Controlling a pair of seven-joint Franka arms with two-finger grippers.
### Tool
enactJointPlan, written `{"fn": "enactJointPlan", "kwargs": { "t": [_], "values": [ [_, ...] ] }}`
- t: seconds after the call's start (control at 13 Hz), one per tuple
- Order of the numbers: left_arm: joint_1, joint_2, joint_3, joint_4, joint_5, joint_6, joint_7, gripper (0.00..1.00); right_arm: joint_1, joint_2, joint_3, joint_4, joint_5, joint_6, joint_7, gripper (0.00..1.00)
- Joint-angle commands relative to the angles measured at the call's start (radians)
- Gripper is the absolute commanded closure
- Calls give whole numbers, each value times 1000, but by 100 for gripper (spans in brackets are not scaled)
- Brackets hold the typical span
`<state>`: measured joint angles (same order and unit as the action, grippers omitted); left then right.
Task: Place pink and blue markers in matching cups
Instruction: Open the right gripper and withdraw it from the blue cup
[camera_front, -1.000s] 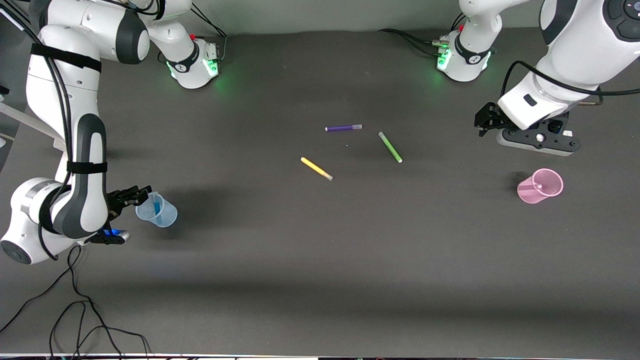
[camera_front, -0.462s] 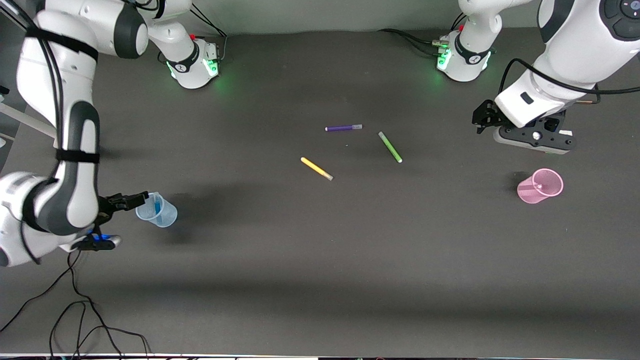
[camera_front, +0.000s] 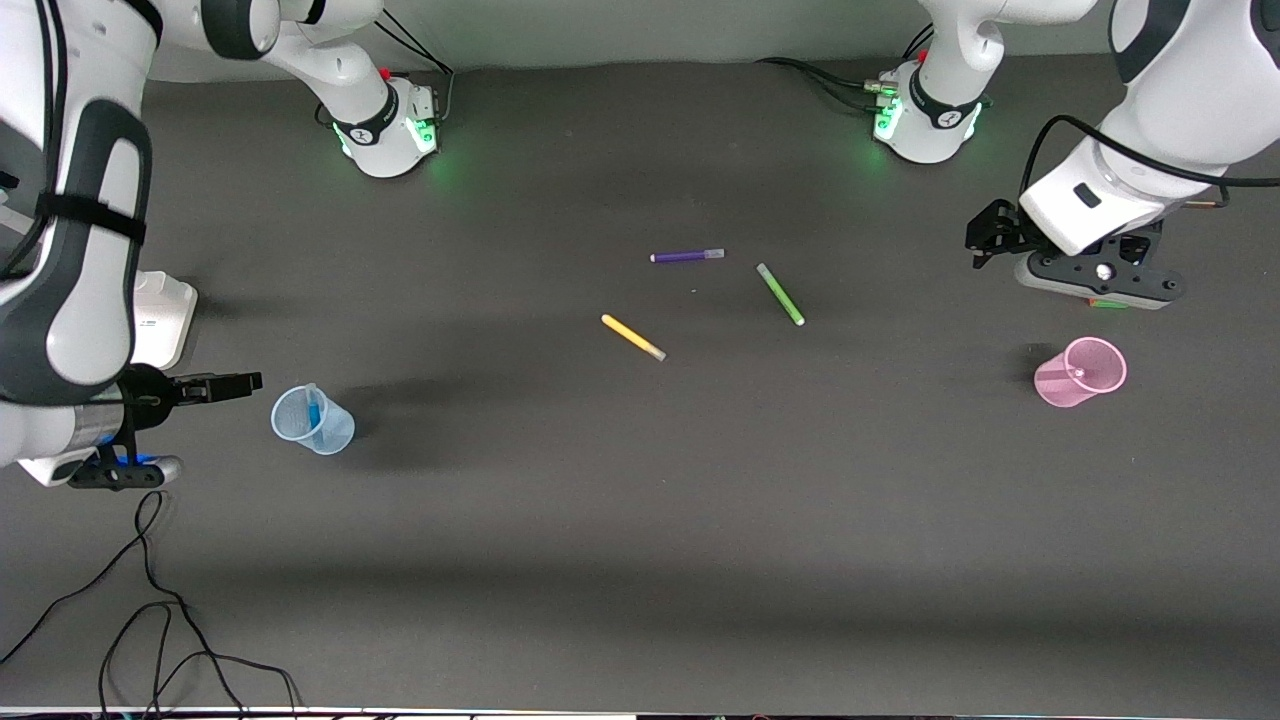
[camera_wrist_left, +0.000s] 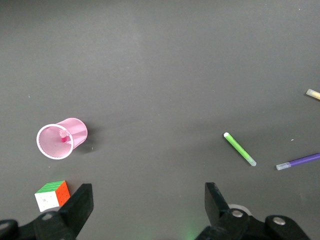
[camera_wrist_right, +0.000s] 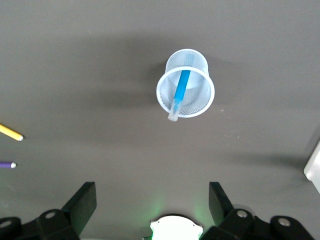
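Note:
The pale blue cup (camera_front: 312, 420) stands toward the right arm's end of the table with the blue marker (camera_front: 314, 408) in it. The right wrist view shows the cup (camera_wrist_right: 200, 102) and the marker (camera_wrist_right: 181, 90) leaning on its rim. My right gripper (camera_front: 240, 382) is open and empty, beside the cup and apart from it (camera_wrist_right: 152, 200). The pink cup (camera_front: 1080, 372) stands toward the left arm's end with the pink marker (camera_front: 1078, 374) in it. The left wrist view shows both (camera_wrist_left: 70, 131), (camera_wrist_left: 63, 136). My left gripper (camera_front: 985, 240) is open and empty, raised over the table (camera_wrist_left: 149, 200).
A purple pen (camera_front: 687, 256), a green pen (camera_front: 780, 294) and a yellow pen (camera_front: 633, 337) lie mid-table. A colour cube (camera_wrist_left: 52, 195) sits by the pink cup. A white box (camera_front: 160, 315) stands at the right arm's end. Cables lie at the front corner (camera_front: 150, 620).
My right gripper has drawn back from the blue cup toward the right arm's end, leaving the blue marker in the cup. My left gripper has shifted slightly toward the left arm's end.

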<state>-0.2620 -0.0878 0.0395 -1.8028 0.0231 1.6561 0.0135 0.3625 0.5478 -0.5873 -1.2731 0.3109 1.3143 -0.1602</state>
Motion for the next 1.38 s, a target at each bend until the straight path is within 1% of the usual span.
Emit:
{"fn": "enactJointPlan", "kwargs": {
  "t": [0.0,0.15,0.31,0.38,0.54,0.62,0.69,0.92,1.0,1.08,1.23,1.31],
  "values": [
    [-1,17,4,37,18,-29,-1,1,123,-144,-48,-144,-81,115,80,0],
    [30,17,-18,43,20,-35,11,1,162,-201,-75,-199,-88,175,103,0],
    [91,34,-77,74,18,-44,32,1,173,-247,-80,-233,-101,226,126,0],
    [96,45,-82,91,18,-61,34,1,194,-268,-80,-244,-125,246,148,0],
    [96,46,-82,95,18,-68,34,1,229,-308,-77,-247,-170,269,227,0],
    [102,48,-85,97,18,-67,37,1,228,-339,-59,-253,-208,281,267,0],
    [105,52,-85,103,18,-58,37,1,211,-374,-10,-276,-238,305,275,0],
    [107,132,-84,236,17,-85,37,1,22,-442,189,-305,-286,327,275,0],
    [109,135,-84,240,14,-76,37,1,-34,-459,251,-305,-292,327,272,0],
    [113,137,-84,240,14,-75,37,1,-116,-473,323,-305,-292,326,263,0],
    [119,138,-82,244,9,-70,37,1,-294,-486,488,-304,-294,316,257,0],
    [121,138,-82,244,8,-70,37,1,-357,-490,548,-305,-299,315,246,0]
  ]
}}
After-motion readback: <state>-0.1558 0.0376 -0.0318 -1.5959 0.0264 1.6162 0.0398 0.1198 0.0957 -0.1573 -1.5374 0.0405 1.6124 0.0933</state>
